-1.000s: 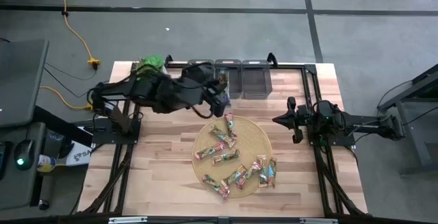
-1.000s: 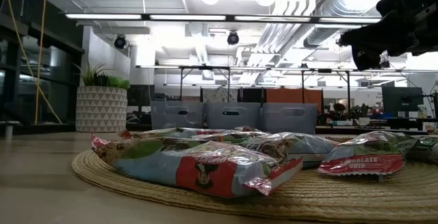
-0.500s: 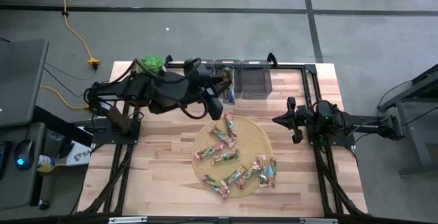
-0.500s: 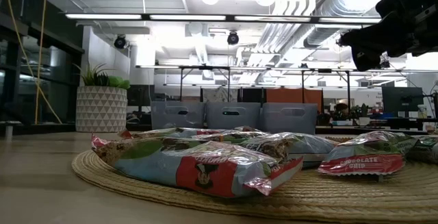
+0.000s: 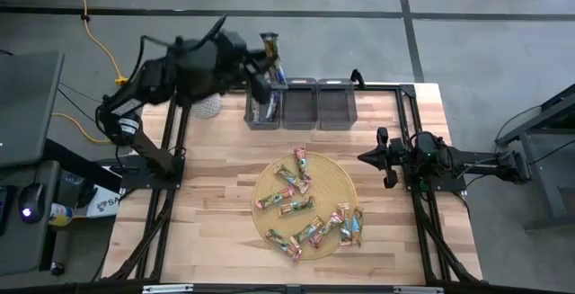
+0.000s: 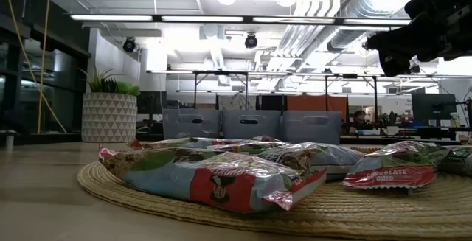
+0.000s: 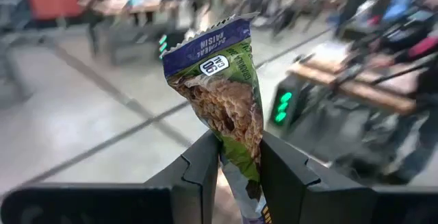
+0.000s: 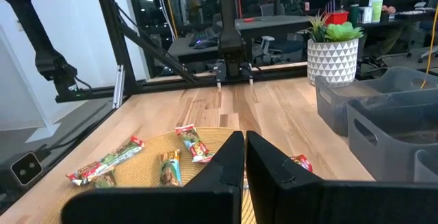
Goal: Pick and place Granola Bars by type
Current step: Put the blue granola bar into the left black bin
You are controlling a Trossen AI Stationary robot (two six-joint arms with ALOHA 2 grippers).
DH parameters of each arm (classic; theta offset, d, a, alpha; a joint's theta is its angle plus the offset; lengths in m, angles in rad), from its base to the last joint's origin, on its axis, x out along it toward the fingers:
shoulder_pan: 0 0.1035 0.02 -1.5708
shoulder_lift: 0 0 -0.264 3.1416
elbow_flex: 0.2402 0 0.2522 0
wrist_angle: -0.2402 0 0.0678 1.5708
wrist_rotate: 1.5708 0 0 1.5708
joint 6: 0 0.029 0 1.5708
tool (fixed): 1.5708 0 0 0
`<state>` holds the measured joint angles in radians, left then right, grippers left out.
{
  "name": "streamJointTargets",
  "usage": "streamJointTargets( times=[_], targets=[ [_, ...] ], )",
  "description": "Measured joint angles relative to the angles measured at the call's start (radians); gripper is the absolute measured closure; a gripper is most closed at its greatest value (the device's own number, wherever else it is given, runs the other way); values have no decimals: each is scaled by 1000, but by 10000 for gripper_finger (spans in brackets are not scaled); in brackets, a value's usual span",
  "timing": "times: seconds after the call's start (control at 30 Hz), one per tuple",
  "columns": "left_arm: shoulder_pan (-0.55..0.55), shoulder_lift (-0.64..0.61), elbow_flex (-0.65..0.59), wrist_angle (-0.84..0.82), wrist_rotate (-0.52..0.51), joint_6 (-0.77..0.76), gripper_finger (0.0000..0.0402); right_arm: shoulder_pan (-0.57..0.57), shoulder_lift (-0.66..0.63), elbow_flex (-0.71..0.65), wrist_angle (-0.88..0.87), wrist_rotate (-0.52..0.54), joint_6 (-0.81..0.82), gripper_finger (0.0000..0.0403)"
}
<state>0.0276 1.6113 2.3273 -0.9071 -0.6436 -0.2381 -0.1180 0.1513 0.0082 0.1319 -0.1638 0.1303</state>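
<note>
From above, my left gripper is up past the far edge of the table, over the leftmost of three gray bins. It pinches one granola bar. The bar's long side runs from the bins away toward the floor beyond. Most of the other bars lie on a round straw mat, pointing all different ways. My right gripper waits just beside the mat's right side, with its fingers squeezed shut on nothing.

Down at table height, the bars lie flat on the mat, long sides mostly going across. One red wrapper says "CHOCOLATE CHIP". The three bins stand behind, with a plant in a white pot off to one side.

Looking past my left fingers, I grip the bar near its middle. It stands up straight out of my fingers. Its blue end says "OATMEAL RAISIN".

Past my right fingers, which are pressed together, I see bars on the mat, the pot, and the bins.
</note>
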Motion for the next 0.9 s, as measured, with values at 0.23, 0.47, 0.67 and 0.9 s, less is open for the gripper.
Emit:
streamJointTargets(
  times=[0.23,0.47,0.67,0.9],
  targets=[
    [280,2,-46,-144,219,-74,310,0,0,0,0,0,0,402],
    [506,4,-276,-129,451,-124,310,0,0,0,0,0,0,402],
    [622,5,-590,54,663,-186,310,0,0,0,0,0,0,402],
    [655,5,-880,279,688,-267,310,0,0,0,0,0,0,402]
  ],
)
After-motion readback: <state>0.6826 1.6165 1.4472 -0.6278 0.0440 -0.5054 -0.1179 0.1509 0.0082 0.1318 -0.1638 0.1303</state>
